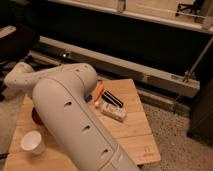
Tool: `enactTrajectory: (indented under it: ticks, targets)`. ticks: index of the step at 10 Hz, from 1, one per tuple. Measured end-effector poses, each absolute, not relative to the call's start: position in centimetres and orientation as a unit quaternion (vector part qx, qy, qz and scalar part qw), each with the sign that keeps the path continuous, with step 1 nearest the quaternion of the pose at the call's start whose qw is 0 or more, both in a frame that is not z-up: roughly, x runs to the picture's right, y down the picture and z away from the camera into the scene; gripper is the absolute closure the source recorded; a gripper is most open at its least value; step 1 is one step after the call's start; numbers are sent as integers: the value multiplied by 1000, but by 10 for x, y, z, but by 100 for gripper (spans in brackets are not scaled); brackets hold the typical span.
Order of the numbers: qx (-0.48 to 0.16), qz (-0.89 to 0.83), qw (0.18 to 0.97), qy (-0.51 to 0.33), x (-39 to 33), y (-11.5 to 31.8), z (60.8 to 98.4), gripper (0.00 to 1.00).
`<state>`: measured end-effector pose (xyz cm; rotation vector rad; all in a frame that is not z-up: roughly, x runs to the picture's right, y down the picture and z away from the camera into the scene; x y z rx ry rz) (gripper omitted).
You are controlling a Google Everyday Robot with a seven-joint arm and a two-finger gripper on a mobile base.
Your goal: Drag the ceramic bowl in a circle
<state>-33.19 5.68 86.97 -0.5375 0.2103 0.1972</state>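
I count one ceramic bowl (pixel 35 115) in my gripper, and one white paper cup (pixel 32 143), one orange marker (pixel 98 93), and one white packet (pixel 113 110) on the wooden table (pixel 135 135). My arm (pixel 75 125) hides the gripper; its fingers are closed on the bowl. Only the bowl's red edge shows at the arm's left side, above the cup.

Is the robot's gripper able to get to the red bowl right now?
Yes, it already holds it. The gripper sits out of sight behind the arm, right where the ceramic bowl's red edge peeks out. The white cup stands apart.
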Motion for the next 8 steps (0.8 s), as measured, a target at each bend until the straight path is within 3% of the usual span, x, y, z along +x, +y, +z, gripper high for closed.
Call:
enactTrajectory:
  ticks: [4,8]
  targets:
    - [-259,242,922,157,-227,26,903,100]
    - [-282,280,898,189,-164,61,887,100]
